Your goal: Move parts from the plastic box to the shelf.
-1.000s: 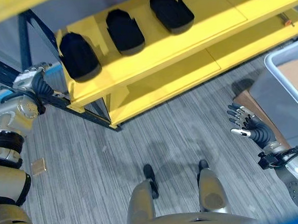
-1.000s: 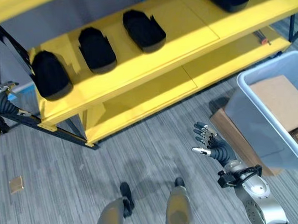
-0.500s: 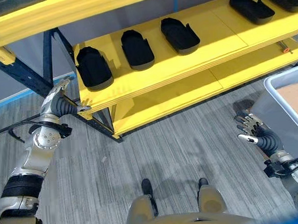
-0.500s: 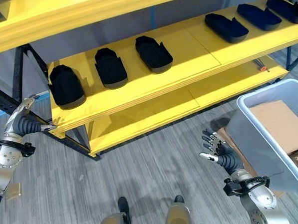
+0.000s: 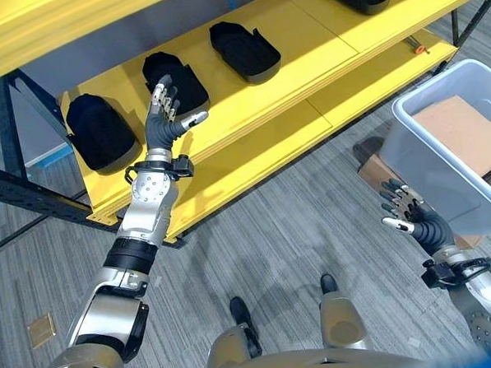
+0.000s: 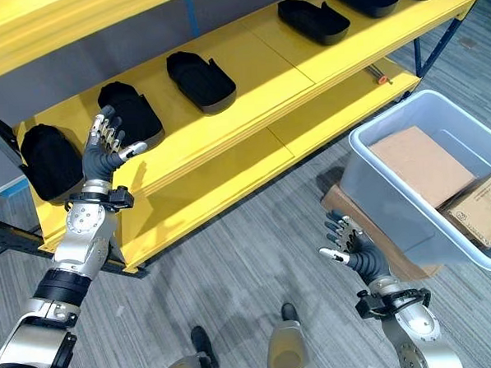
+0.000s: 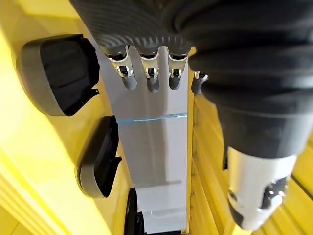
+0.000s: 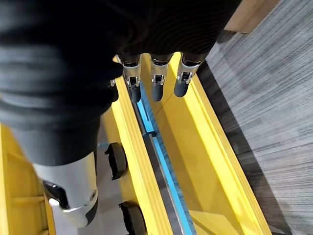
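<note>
Lifting my left hand (image 5: pixel 164 114) with fingers spread and empty up to the black parts (image 5: pixel 244 50) on the yellow shelf (image 5: pixel 250 118), my right hand (image 5: pixel 404 217) likewise spread beside the plastic box (image 6: pixel 412 225), I judge another pick is due.

The shelf (image 6: pixel 248 77) has smooth, glossy yellow-painted boards on a dark metal frame (image 5: pixel 15 192). The parts (image 6: pixel 200 81) on it are matt black moulded pieces. The plastic box (image 6: pixel 377 189) is smooth, pale grey and slightly translucent, it holds matt brown cardboard boxes (image 6: pixel 417 163), and the floor (image 6: pixel 233 267) is rough grey striped carpet.
</note>
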